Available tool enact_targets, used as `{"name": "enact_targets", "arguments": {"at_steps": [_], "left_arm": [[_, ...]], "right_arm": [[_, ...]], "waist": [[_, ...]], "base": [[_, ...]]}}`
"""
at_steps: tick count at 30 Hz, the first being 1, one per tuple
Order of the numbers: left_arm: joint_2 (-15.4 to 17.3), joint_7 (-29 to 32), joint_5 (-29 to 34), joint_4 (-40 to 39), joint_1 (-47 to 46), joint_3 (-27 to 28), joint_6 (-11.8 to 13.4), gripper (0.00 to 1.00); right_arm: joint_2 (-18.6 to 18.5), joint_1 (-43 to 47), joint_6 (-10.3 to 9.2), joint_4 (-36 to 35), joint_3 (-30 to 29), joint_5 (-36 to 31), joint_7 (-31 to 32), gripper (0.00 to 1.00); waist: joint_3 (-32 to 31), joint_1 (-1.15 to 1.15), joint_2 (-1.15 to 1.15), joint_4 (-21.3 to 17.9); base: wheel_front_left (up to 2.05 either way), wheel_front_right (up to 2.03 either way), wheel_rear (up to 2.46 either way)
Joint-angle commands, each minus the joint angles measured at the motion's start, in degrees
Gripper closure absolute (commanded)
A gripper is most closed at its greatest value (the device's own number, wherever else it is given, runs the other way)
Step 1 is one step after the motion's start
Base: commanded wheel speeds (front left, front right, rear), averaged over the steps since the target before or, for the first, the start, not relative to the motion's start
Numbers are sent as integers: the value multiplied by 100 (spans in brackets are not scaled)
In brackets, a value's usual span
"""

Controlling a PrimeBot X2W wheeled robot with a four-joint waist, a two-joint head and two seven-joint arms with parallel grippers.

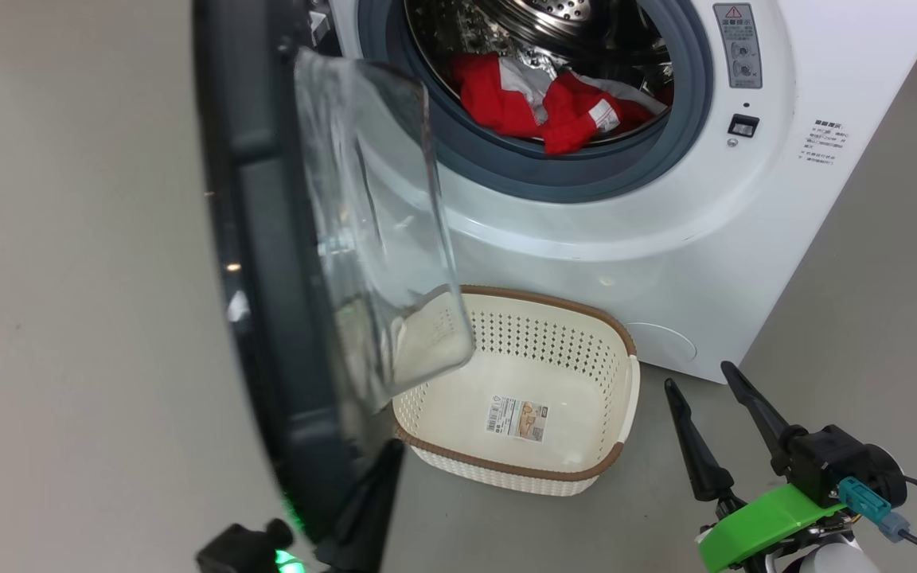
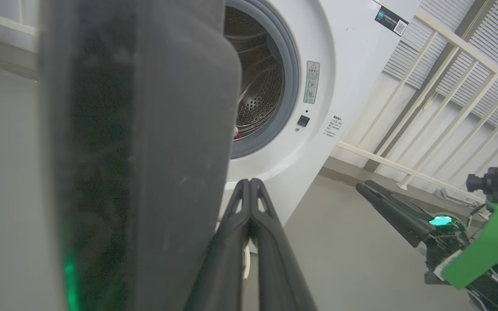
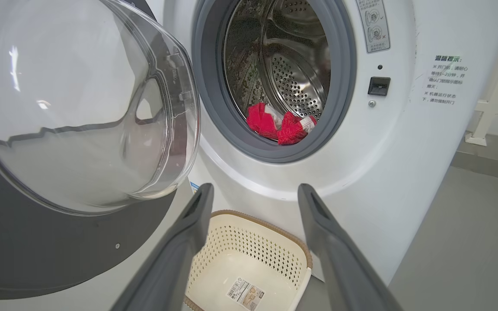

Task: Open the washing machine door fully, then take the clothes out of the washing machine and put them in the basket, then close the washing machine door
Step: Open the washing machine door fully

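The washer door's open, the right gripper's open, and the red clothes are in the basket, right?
Not the last part: the head view shows the clothes lying inside the washing machine, and the basket holds none. The door and the right gripper are open.

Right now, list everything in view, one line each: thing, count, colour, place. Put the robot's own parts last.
Boxy front-loading washing machine: one, white with a grey-blue gasket, straight ahead.
Round glass-windowed washing machine door: one, black rim with a clear bowl, swung open on the left.
Crumpled cloth clothes: small heap, count unclear, red with white, at the drum's front lip.
Perforated plastic basket: one, cream with a brown rim, on the floor below the opening, no clothes in it.
Smooth floor: grey, all around.
Slatted railing: one, cream, beyond the machine.
Robot's left gripper: dark, shut, by the door's lower edge.
Robot's right gripper: dark, open, holding nothing, right of the basket.
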Motion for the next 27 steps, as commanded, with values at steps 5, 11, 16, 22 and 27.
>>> {"name": "enact_targets", "arguments": {"at_steps": [5,11,16,22,27], "left_arm": [[79,-31,-100,2,-72,826,340,100],[78,-31,-106,112,-132,1506,487,100],[78,-31,-270,208,-249,2099,505,100],[78,-31,-157,491,-463,2868,492,100],[78,-31,120,752,-779,3594,382,100]], "right_arm": [[16,-23,37,-130,182,60,-52,0],[17,-28,37,-143,184,75,-52,0],[24,-36,37,-148,201,76,-52,0],[21,-59,37,-166,218,71,-52,0],[5,-111,37,-185,203,47,-52,0]], "waist": [[1,0,0,7],[25,0,0,-13],[62,0,0,-58],[145,0,0,-121],[266,0,0,-160]], "base": [[0,0,0],[0,0,0],[0,0,0],[0,0,0],[0,0,0]]}}
